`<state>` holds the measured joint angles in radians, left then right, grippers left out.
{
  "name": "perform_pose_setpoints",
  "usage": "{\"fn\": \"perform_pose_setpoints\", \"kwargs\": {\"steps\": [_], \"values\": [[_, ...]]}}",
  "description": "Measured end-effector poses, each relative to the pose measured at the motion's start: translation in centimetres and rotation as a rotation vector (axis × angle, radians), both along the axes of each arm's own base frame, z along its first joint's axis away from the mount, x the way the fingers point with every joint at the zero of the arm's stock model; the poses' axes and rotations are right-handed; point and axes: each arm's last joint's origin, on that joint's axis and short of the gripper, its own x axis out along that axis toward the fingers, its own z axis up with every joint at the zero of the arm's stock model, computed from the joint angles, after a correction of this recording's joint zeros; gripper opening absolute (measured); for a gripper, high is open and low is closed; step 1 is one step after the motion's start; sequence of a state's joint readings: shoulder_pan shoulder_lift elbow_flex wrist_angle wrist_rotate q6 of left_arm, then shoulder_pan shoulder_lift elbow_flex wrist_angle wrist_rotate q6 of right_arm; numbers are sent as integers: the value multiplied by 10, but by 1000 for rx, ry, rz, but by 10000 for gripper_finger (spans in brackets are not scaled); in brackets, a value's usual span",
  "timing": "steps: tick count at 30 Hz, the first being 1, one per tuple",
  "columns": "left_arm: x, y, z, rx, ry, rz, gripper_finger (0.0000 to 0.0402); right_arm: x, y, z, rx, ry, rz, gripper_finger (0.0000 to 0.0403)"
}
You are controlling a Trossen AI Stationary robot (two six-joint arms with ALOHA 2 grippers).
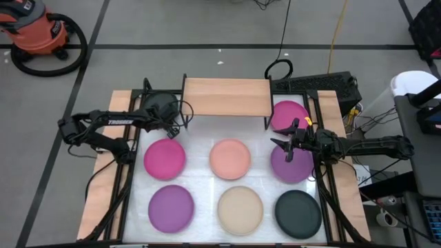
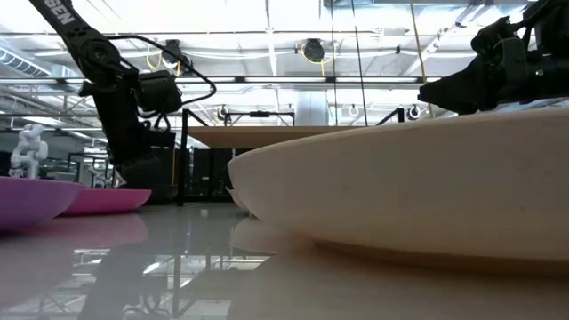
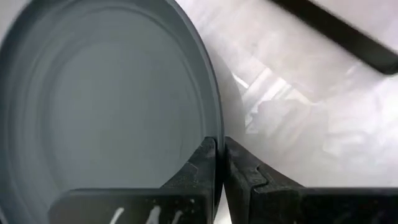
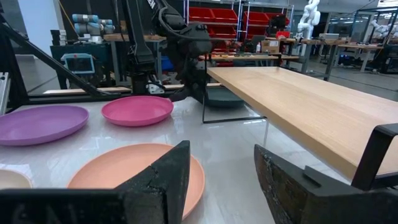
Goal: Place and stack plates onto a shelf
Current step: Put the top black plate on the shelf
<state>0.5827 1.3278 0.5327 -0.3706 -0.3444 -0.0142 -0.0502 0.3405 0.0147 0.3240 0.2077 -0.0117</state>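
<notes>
A dark grey plate (image 1: 160,103) sits at the left end of the shelf (image 1: 227,96), a low wooden top on thin black legs. My left gripper (image 3: 216,155) is shut on that plate (image 3: 106,106). My right gripper (image 4: 221,180) is open and hovers over a purple plate (image 1: 294,165), just in front of a hot pink plate (image 1: 288,112). Lying flat on the white board are a hot pink plate (image 1: 165,157), a salmon plate (image 1: 230,158), a purple plate (image 1: 171,207), a beige plate (image 1: 240,209) and another dark grey plate (image 1: 298,212). My left gripper pinches the dark grey plate's rim (image 3: 214,127) between its two fingers, one finger inside the rim and one outside. It comes at the plate slanting down from the table's left. I cannot tell whether the plate is clear of the table.
The shelf top (image 4: 311,106) is bare, and its black legs (image 4: 204,102) stand close to the held plate. A black frame (image 1: 324,186) borders the white board. A large black object and cables lie behind the shelf on the right. The beige plate (image 2: 409,187) fills the lower right of the low view.
</notes>
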Motion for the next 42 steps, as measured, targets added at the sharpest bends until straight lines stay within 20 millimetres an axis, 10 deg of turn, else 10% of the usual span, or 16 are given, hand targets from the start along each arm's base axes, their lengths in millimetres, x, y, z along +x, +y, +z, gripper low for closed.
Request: {"fn": "perform_pose_setpoints", "kwargs": {"steps": [22,30,42], "values": [[-17,-29,139,478,-201,-160,15,0,0,0,0,0,0,160],[21,-40,179,464,-124,-375,14,0,0,0,0,0,0,160],[107,-51,161,360,87,-832,14,0,0,0,0,0,0,160]]}}
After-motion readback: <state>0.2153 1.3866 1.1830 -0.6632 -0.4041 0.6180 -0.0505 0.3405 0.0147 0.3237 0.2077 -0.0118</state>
